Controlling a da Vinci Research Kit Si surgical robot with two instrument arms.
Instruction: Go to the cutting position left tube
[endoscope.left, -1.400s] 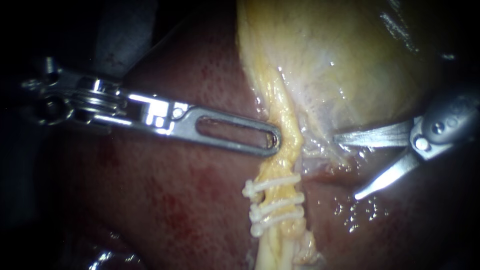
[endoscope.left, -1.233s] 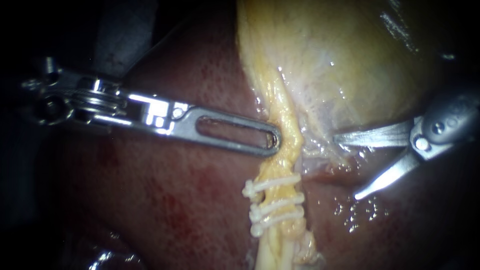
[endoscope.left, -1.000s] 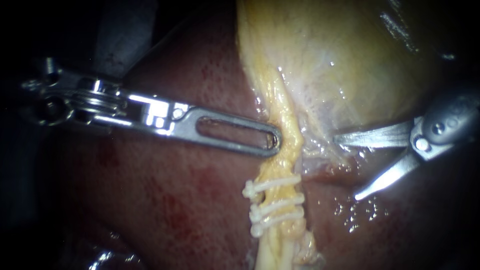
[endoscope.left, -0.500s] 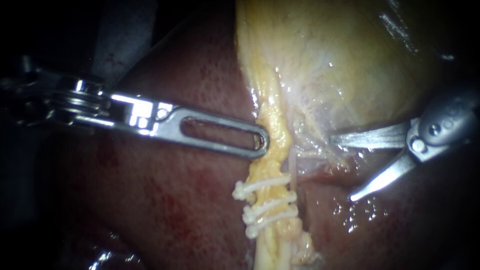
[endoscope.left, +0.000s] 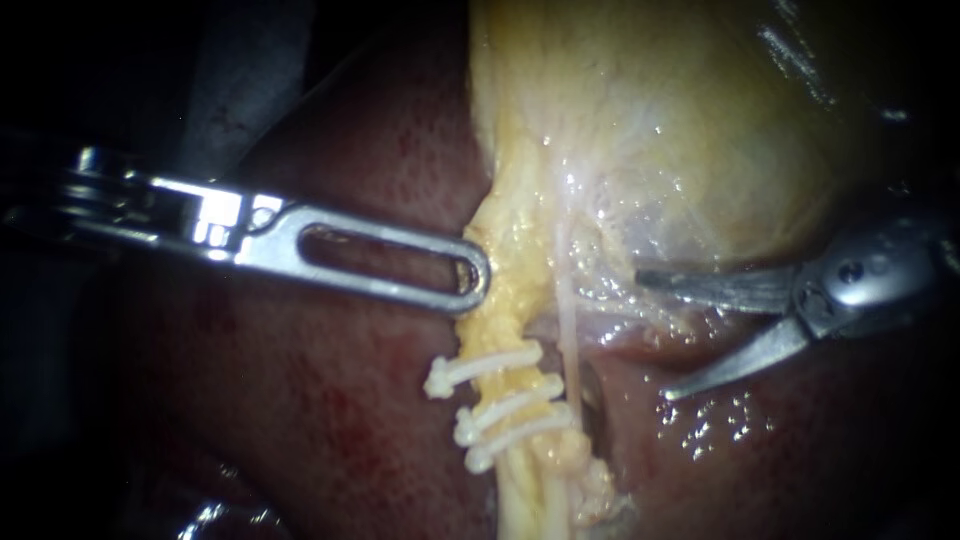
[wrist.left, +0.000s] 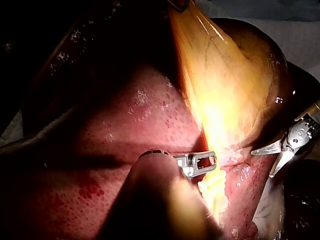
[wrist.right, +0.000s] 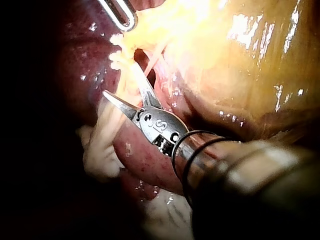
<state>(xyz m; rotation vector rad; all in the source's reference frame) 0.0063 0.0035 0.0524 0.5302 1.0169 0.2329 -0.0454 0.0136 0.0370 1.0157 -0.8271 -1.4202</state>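
In the endoscope view the left instrument (endoscope.left: 470, 280) lies almost level over the liver (endoscope.left: 330, 420). Its jaws are together and clamped on the edge of the left tube (endoscope.left: 512, 300), the yellow strand that hangs down from the gallbladder (endoscope.left: 680, 120). Below this grip 3 white clips (endoscope.left: 500, 405) cross the tube, 1 under the other. A thin pale tube (endoscope.left: 566, 300) runs just beside it on the right; I cannot tell for sure if the clips catch it too. The right instrument (endoscope.left: 654, 334) has 2 blades and they stand apart, holding nothing. The upper blade lies against the wet pale tissue under the gallbladder, and both blade tips are apart from the left tube, to its right, about level with the space above the clips.
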